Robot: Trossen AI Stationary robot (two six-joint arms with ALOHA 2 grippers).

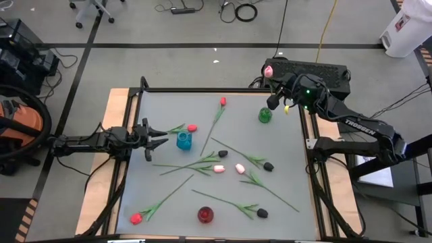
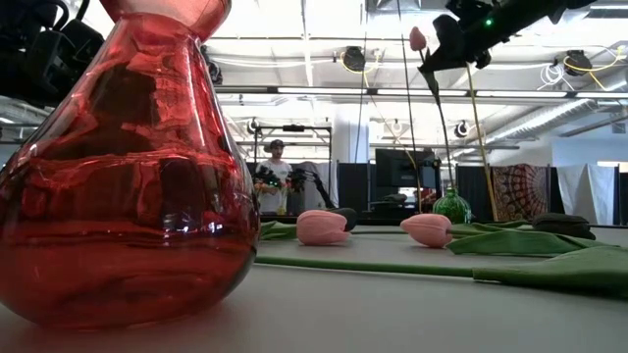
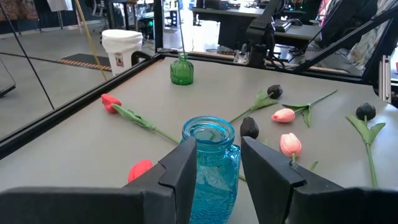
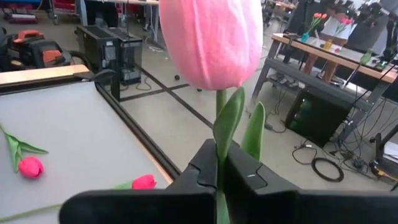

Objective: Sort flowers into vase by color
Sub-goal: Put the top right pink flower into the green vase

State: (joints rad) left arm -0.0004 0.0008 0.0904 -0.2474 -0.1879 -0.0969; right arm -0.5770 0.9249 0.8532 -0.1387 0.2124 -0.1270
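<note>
Blue vase (image 3: pixel 210 163) beyond left claw (image 3: pixel 217 163) fingers

both arms are dark, built of blocky matte black links. the right arm (image 1: pixel 351 125) carries white lettering along one link and a small green light near its wrist. the left arm (image 1: pixel 88 143) is plain black. the left gripper (image 3: pixel 214 168) has flat, wedge-shaped black fingers; the right gripper (image 4: pixel 219 168) has the same wedge-shaped black fingers.
</note>
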